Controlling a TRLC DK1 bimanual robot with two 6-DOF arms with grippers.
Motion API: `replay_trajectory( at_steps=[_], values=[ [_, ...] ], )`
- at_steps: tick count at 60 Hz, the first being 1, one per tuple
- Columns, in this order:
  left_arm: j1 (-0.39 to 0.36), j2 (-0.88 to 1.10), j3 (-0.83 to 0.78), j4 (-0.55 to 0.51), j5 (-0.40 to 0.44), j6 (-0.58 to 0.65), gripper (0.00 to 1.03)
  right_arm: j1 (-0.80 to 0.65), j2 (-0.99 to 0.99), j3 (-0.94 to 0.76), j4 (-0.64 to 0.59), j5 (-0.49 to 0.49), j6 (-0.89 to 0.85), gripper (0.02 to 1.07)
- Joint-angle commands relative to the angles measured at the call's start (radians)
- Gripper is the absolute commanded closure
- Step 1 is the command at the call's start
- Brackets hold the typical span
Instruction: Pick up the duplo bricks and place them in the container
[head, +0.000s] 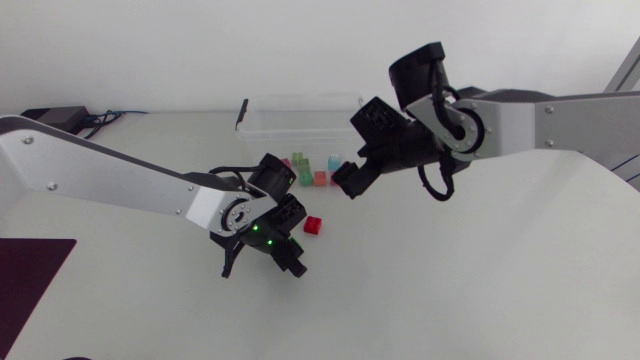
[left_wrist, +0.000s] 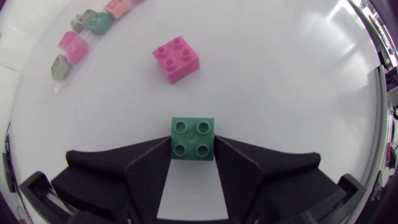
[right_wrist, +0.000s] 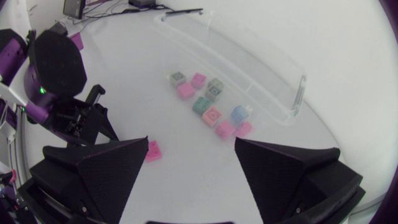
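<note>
The left tool (left_wrist: 193, 149) squeezes the green brick (left_wrist: 193, 132), but only with its very tips. The brick may slip out on the way to the container (head: 300, 113) at twelve o'clock. The right tool (right_wrist: 191, 146), wide apart and empty, hangs in between; they might bump.

The green brick (left_wrist: 193, 139) is one flat green; the pink brick (left_wrist: 177, 58) is bright pink (red in the head view). The other bricks (right_wrist: 212, 116) are pink, teal, grey-green, salmon and pale blue. The container (head: 300, 100) is clear, the table (head: 480, 290) white, the left gripper (left_wrist: 193, 152) and right gripper (right_wrist: 189, 165) matte black
</note>
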Motion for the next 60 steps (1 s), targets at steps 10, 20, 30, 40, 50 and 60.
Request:
replay_trajectory(
  at_steps=[10,20,30,40,50,60],
  values=[
    [-0.009,-0.119,-0.089,-0.003,0.056,0.068,0.76,0.008,0.021,-0.115,0.034,-0.033,-0.081,0.07],
    [0.056,-0.274,-0.111,-0.024,0.103,0.12,0.76,-0.006,0.113,-0.103,0.035,-0.09,-0.133,0.07],
    [0.151,-0.412,-0.08,-0.037,0.159,0.194,0.75,0.017,0.228,-0.037,0.012,-0.102,-0.183,0.07],
    [0.244,-0.414,-0.003,-0.049,0.255,0.212,0.75,0.051,0.282,0.041,-0.037,-0.102,-0.202,0.07],
    [0.3,-0.377,0.061,0.002,0.306,0.211,0.75,0.077,0.351,0.115,-0.095,-0.102,-0.226,0.07],
    [0.327,-0.285,0.141,0.045,0.329,0.206,0.74,0.08,0.392,0.175,-0.147,-0.102,-0.242,0.07]
  ],
)
